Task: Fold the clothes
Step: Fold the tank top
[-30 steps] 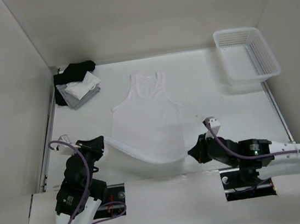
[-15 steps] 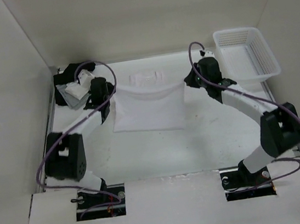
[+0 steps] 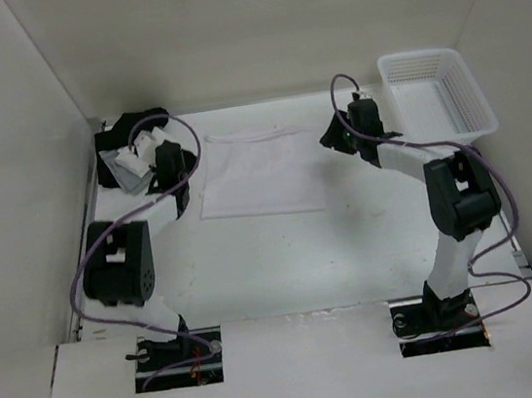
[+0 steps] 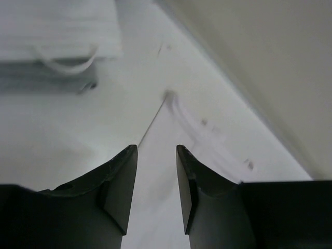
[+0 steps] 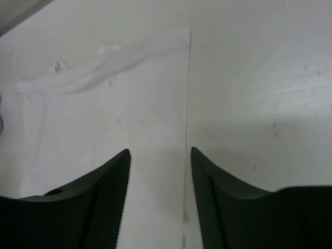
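Starting at the far left corner of the white surface (image 3: 283,256), a small pile of black, white and grey garments (image 3: 132,150) sits against the wall, and the left wrist view shows its white and grey folded layers (image 4: 57,52) as a blur at the upper left. Just to the right of it the left pincer (image 3: 183,178) reaches out over the surface, its dark fingers (image 4: 122,181) spread apart with nothing between them (image 4: 155,150). Below that gap runs the left edge of the plain white sleeveless top of thin soft fabric (image 4: 171,129). Whether the fingertips touch the cloth I cannot tell. The top (image 3: 258,173) lies flat in the far middle of the surface as a rough rectangle, doubled over, with a crumpled ridge of fabric along its far edge and smoother cloth toward the near side. At its right side the right pincer (image 3: 329,140) also stands spread and empty (image 5: 160,151). The right wrist view shows the top (image 5: 104,129) filling the left half, its straight right edge running down between the two fingers, close to the right-hand finger (image 5: 212,197), with bare surface beyond. Farther right, in the far right corner and apart from the top, rests a white plastic mesh basket (image 3: 453,125), tilted slightly against the side wall.
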Tool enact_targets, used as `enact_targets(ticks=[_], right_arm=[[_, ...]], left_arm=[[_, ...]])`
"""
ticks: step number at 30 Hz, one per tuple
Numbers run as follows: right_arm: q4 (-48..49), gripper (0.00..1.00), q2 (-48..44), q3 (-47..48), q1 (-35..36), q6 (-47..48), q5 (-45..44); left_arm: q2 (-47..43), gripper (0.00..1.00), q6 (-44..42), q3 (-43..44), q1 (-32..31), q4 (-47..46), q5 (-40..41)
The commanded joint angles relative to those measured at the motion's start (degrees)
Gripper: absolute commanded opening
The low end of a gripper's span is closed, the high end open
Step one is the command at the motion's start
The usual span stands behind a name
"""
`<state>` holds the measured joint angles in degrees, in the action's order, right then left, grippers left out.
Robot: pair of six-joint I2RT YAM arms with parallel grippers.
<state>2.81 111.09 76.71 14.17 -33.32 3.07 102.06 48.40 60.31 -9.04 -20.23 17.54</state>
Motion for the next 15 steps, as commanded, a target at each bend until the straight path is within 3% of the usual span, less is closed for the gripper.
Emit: enact_targets(ticks=[1, 4, 6, 10, 15], right_arm=[[9.13, 0.49, -13.85, -12.23, 2.47, -2.53, 0.53], [13.79, 0.17, -22.2, -25.08, 5.89, -4.55, 0.36], [15.29, 0.07, -25.99, -31.24, 8.53, -5.44, -0.17], [16.35, 0.08, -29.69, -38.72, 13.1, -5.97, -2.45], [18.37, 0.15, -30.58, -43.21, 15.05, -6.58, -4.3]], left_arm=[[-16.24, 0.34, -0.07, -15.34, -2.33, -8.06, 1.79], [-26.09, 0.33, 0.73, -29.95, -4.54, -8.78, 2.41], [-31.37, 0.33, 1.95, -36.9, -4.45, -7.2, 0.84], [-35.79, 0.38, 5.12, -44.04, -1.04, -4.73, -6.62], [-30.27, 0.42, 6.61, -44.41, 2.31, -8.15, -14.19]])
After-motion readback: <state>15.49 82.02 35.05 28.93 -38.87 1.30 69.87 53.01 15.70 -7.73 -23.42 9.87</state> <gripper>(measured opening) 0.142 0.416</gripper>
